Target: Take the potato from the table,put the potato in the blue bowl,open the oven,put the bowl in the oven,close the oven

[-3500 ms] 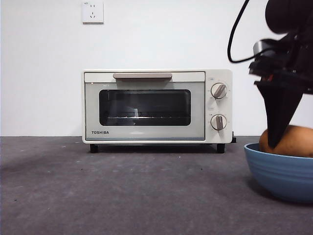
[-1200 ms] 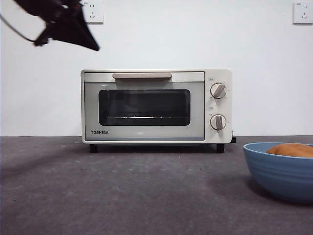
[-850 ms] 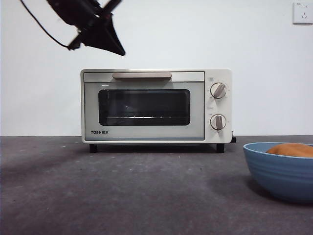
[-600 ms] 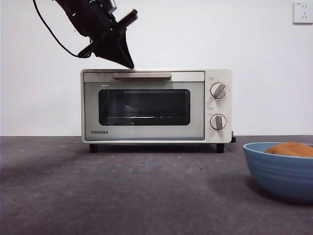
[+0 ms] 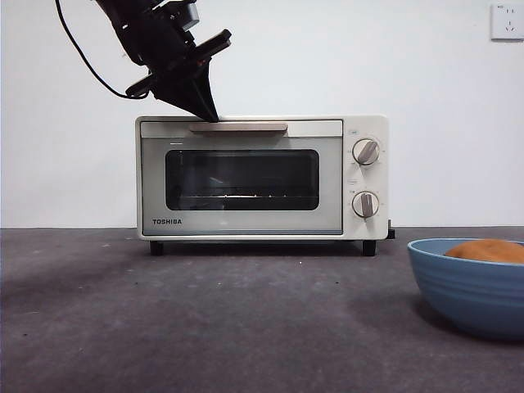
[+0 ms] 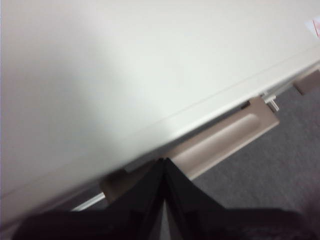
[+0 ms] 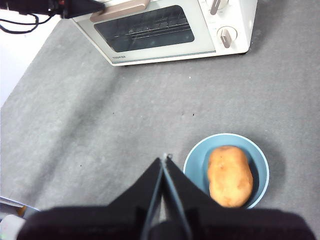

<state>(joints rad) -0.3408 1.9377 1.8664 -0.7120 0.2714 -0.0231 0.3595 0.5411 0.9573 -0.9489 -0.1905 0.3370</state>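
Now you are seeing the left gripper (image 5: 211, 117) pressing its closed jaws against the left end of the oven (image 5: 262, 178) handle (image 5: 238, 127), while rightward the potato (image 5: 487, 250) is lying in the blue bowl (image 5: 468, 286); the right gripper (image 7: 164, 159), jaws closed, is hanging high above it

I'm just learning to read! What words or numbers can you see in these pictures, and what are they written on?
"TOSHIBA": dark letters on the lower left corner of the oven door, front view.
Small marks around the two knobs: too small to read.
Tiny mark above the wall socket: too small to read.
Left wrist view: no text.
Right wrist view: the oven's brand mark is too small to read.
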